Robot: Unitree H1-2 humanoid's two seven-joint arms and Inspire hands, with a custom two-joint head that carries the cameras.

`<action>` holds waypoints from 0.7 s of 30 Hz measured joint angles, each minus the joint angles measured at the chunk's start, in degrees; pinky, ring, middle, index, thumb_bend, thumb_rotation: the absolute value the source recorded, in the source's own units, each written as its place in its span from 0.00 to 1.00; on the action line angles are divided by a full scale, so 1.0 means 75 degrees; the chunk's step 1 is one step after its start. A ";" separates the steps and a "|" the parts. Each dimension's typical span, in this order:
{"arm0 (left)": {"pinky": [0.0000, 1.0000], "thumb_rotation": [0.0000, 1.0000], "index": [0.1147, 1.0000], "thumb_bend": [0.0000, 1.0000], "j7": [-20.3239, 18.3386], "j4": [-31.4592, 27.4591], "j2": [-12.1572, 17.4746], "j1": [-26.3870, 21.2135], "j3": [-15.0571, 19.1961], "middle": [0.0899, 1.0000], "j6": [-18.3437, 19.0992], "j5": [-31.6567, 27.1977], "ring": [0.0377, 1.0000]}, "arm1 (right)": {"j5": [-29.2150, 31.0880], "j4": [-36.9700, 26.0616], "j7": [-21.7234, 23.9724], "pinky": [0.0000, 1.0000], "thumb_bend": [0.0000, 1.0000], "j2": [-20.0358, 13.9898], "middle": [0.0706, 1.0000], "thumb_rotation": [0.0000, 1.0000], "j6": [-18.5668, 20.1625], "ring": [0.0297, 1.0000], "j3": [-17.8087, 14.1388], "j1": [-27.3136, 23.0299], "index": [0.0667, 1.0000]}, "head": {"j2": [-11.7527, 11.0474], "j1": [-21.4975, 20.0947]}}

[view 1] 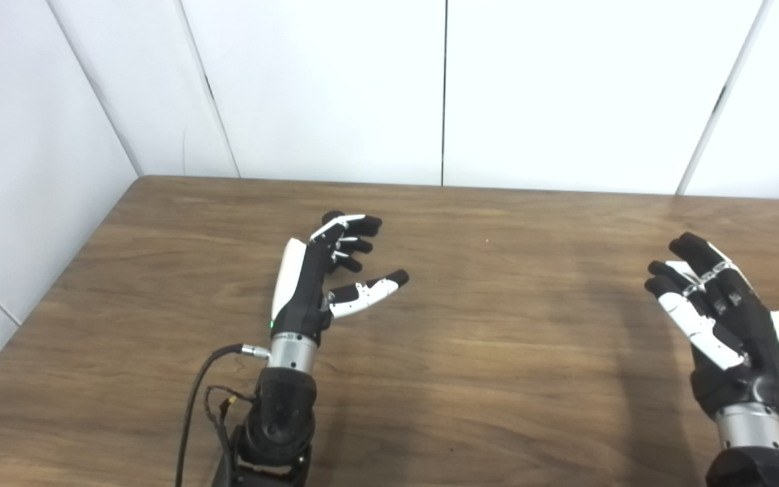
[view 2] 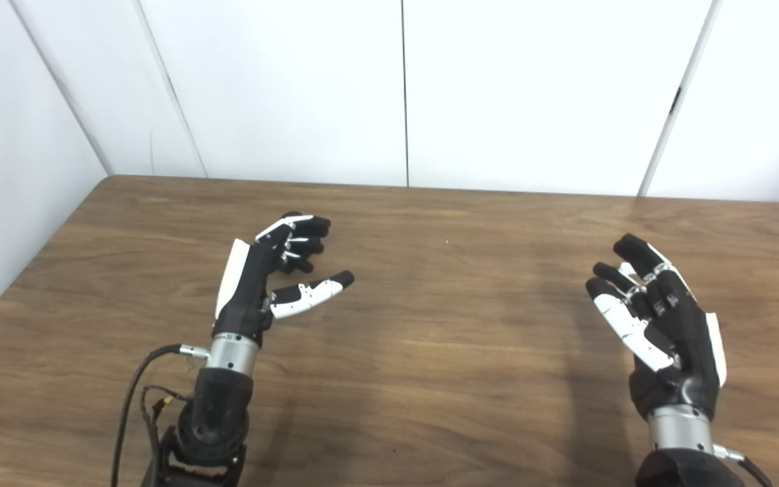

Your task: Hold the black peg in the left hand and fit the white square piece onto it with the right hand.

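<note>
Both hands, left hand (view 1: 308, 284) and right hand (view 1: 721, 318), hover spread and holding nothing over the wooden table (view 1: 484, 379).

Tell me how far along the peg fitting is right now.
Nothing looks done. Left hand and right hand hover open and empty above the wooden table. The peg shows only in part, behind the left hand's fingers, and the white square piece shows in neither view, so picking up, holding and fitting all remain.
</note>
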 measured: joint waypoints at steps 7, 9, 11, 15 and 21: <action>0.58 0.25 0.66 0.73 0.0033 -0.0011 0.0598 -0.0312 -0.0064 0.73 0.0358 0.1508 0.69 | 0.0142 0.0000 0.0006 0.75 0.52 -0.0115 0.79 0.03 0.0001 0.71 -0.0101 -0.0076 0.71 | -0.0012 0.0023; 0.59 0.25 0.66 0.73 0.0039 -0.0011 0.0709 -0.0393 -0.0085 0.74 0.0419 0.1846 0.70 | 0.0223 0.0000 0.0006 0.76 0.52 -0.0111 0.79 0.03 0.0002 0.72 -0.0101 -0.0089 0.72 | -0.0012 0.0012; 0.59 0.26 0.66 0.74 0.0043 -0.0003 0.0836 -0.0493 -0.0091 0.76 0.0494 0.2149 0.72 | 0.0248 0.0000 0.0006 0.75 0.52 -0.0117 0.79 0.02 0.0001 0.71 -0.0100 -0.0112 0.72 | -0.0012 -0.0035; 0.69 0.29 0.68 0.75 0.0039 0.0090 0.1067 -0.0694 -0.0131 0.81 0.0706 0.2757 0.79 | 0.0244 0.0000 0.0024 0.71 0.51 -0.0157 0.79 0.01 -0.0004 0.70 -0.0051 -0.0114 0.72 | 0.0012 -0.0047; 0.85 0.34 0.69 0.77 0.0025 0.0293 0.1323 -0.0918 -0.0271 0.88 0.1110 0.3793 0.90 | 0.0238 0.0000 0.0037 0.67 0.49 -0.0251 0.78 0.00 -0.0012 0.68 -0.0013 -0.0114 0.71 | 0.0000 -0.0047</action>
